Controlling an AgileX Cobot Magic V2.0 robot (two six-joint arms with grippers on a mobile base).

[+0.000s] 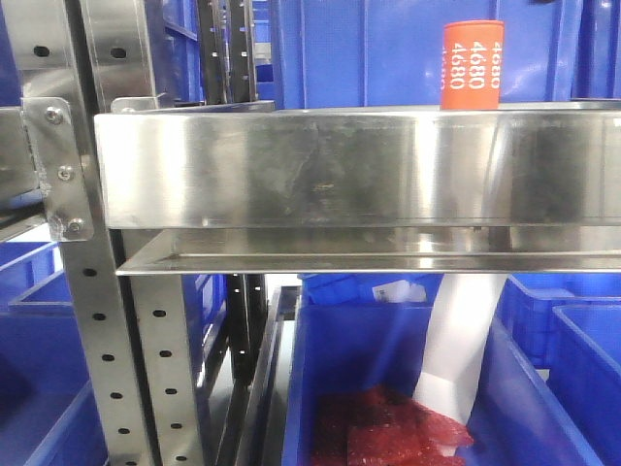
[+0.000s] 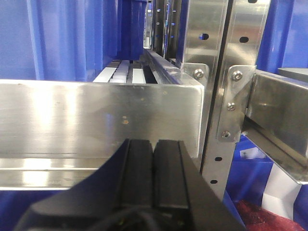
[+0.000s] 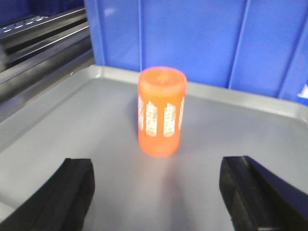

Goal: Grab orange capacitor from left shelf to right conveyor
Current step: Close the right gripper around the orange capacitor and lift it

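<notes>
The orange capacitor (image 1: 472,64) stands upright on the left shelf (image 1: 359,165), only its top showing above the tall steel front lip. In the right wrist view the orange capacitor (image 3: 161,111) stands on the grey shelf floor (image 3: 86,130), a short way ahead of my right gripper (image 3: 156,190). The right gripper is open and empty, its two black fingers (image 3: 67,192) spread wide on either side. My left gripper (image 2: 154,161) is shut and empty, in front of a steel shelf lip (image 2: 96,118). The right conveyor is out of view.
Blue plastic bins (image 1: 388,49) stand behind the shelf and blue bins (image 1: 408,388) below it, one holding red packets (image 1: 388,432). A perforated steel upright (image 1: 92,291) bolts to the shelf's left end. A blue bin wall (image 3: 202,38) rises right behind the capacitor.
</notes>
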